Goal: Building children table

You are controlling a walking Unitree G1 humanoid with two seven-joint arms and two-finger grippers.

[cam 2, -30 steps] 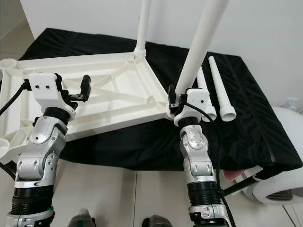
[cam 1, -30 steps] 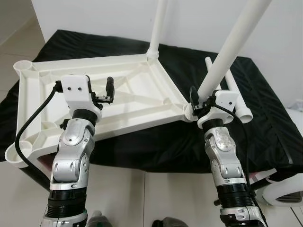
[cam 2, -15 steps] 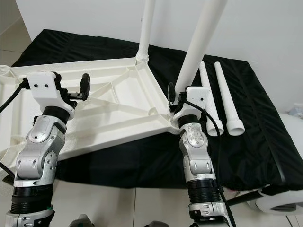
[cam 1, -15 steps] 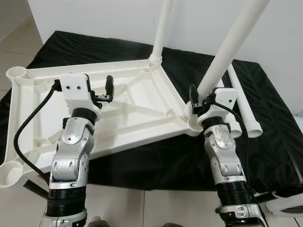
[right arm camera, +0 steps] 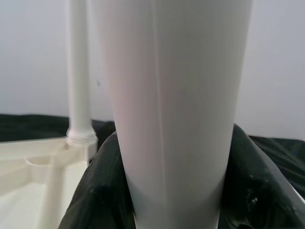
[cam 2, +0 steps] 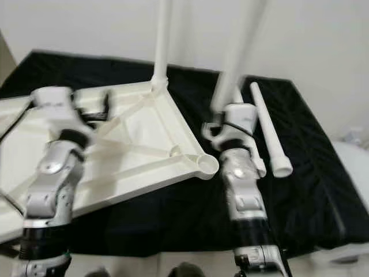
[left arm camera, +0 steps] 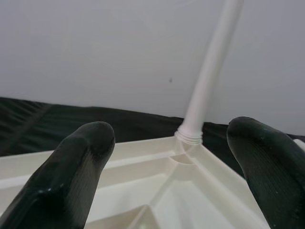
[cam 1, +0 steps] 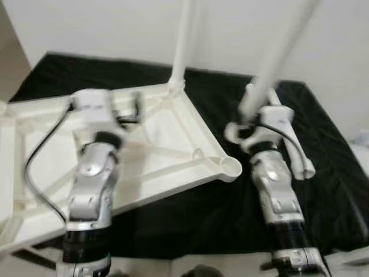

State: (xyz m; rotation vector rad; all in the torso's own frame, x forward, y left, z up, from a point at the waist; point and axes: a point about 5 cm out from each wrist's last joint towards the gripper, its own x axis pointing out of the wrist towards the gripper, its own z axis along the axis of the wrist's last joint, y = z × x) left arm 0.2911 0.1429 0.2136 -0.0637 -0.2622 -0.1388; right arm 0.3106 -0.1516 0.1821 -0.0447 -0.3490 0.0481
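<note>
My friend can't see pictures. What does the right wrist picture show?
A fat white table leg stands right up close, gripped between the right gripper's two black fingers. Behind it, a thinner-looking white leg stands upright in a corner of the white tabletop, with black cloth and a pale wall beyond.

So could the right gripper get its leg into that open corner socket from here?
Probably yes: the right gripper holds the leg just beside the socket, with nothing between them.
</note>
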